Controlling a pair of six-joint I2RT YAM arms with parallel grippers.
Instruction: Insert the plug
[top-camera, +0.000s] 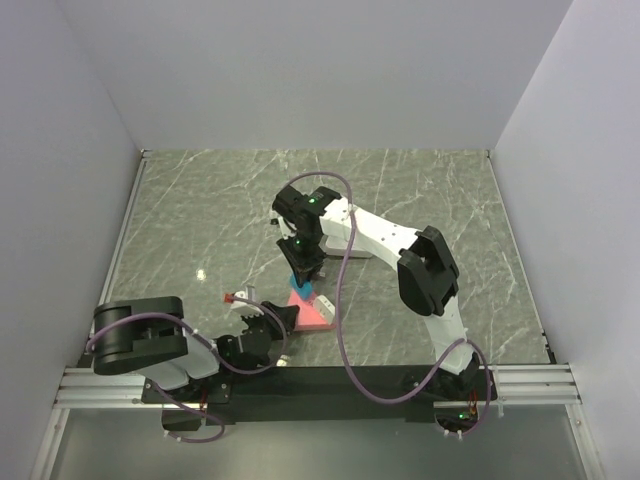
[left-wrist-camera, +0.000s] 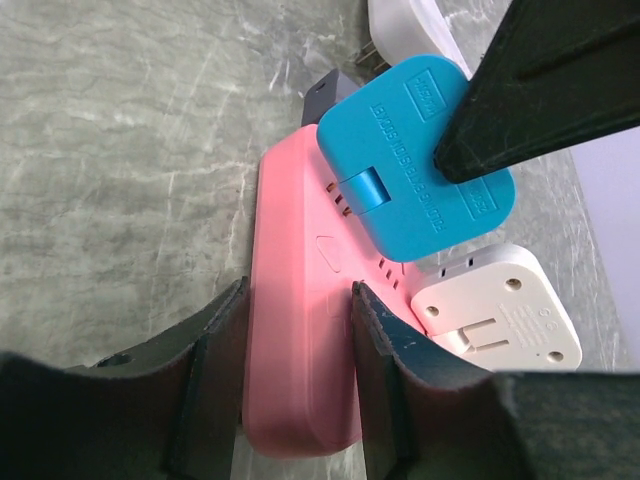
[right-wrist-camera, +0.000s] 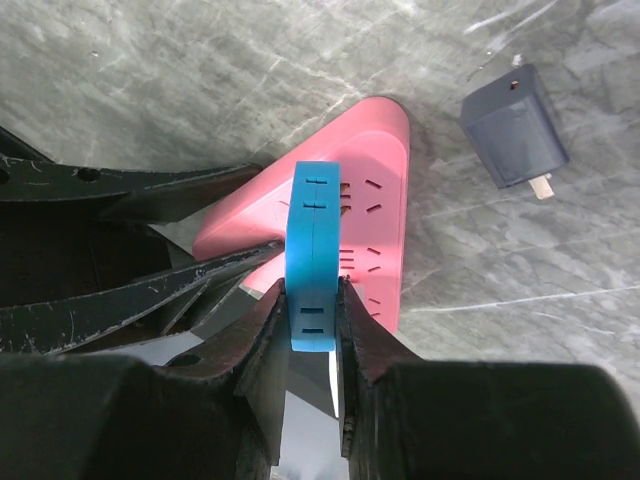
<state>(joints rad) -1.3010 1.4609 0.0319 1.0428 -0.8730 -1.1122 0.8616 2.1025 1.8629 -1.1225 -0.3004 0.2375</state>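
Pushing crooked could jam the plug (right-wrist-camera: 313, 260) the right gripper (right-wrist-camera: 312, 300) clamps. The strip (left-wrist-camera: 300, 330) the left gripper (left-wrist-camera: 298, 300) pinches may skid.

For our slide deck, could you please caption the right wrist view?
Right gripper clamps the blue plug edge-on over the pink power strip, which the left gripper grips.

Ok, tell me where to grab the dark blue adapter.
Come from above and pinch the dark blue adapter across its flat side walls; it lies clear of the pink strip, prong sticking out one end, so avoid that end.
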